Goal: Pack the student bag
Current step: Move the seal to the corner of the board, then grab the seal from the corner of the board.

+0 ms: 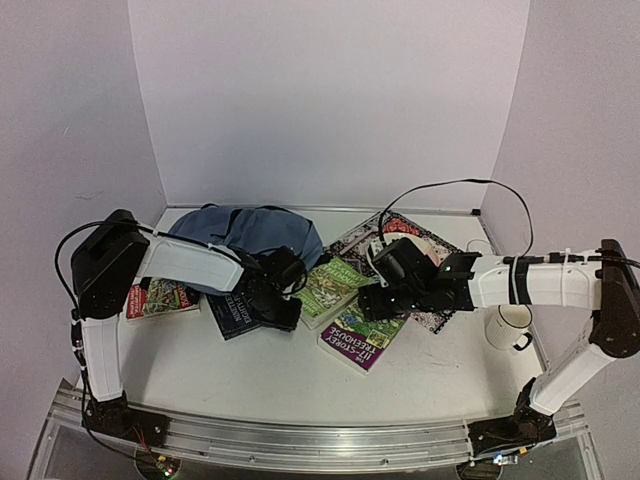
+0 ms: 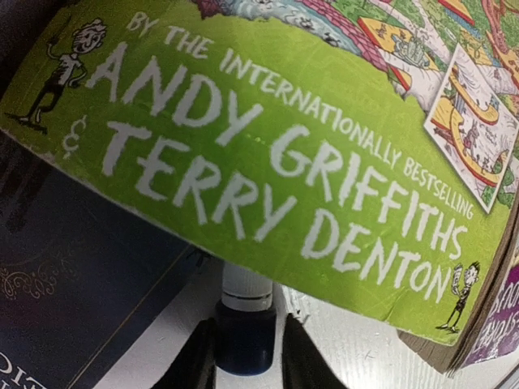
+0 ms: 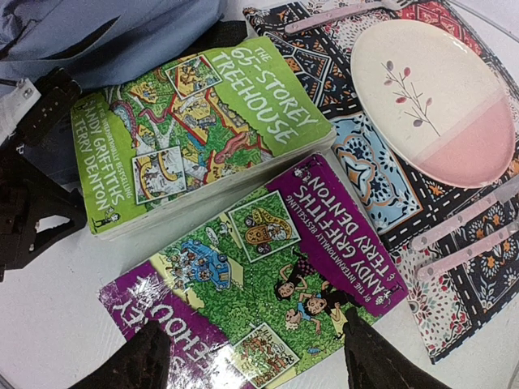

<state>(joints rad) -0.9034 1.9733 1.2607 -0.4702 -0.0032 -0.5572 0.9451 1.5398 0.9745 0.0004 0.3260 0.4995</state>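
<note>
As the student bag [image 1: 250,232] is made of soft cloth, handling: it is judged light and limp; it will sag and fold when lifted, and its mouth is not expected to stay open by itself.
Place of the bag: at the far left of the surface [image 1: 200,380], against the back wall, behind the left forearm; its near edge lies just beside the green book [image 3: 195,130].
Where to hold: a black strap [image 3: 223,32] is seen at the near edge of the bag; a strap, or a fold of cloth at the opening, is judged the best hold. The zipper and the opening cannot be made out.
Left hand [image 2: 246,365]: low at the left edge of the green book, its fingers set close on both sides of a small blue and white cylinder [image 2: 246,312]; whether this is pinched cannot be told.
Right hand [image 3: 259,361]: spread wide above the purple book [image 3: 268,267], nothing held.
Writing on the green book: "THE 65-STOREY TREEHOUSE" and "BY THE INTERNATIONALLY BESTSELLING ANDY GRIFFITHS & TERRY DENTON".
Writing on the purple book: the same author line; from above the title appears to be "117-STOREY TREEHOUSE".
Other books: a dark blue book [image 1: 232,315] and a red and green book [image 1: 160,298] are lying at the left; their titles are too small to be read.
Also present: a plate [image 3: 438,105] on a patterned mat [image 3: 381,178], and a white mug [image 1: 510,325] at the right.
</note>
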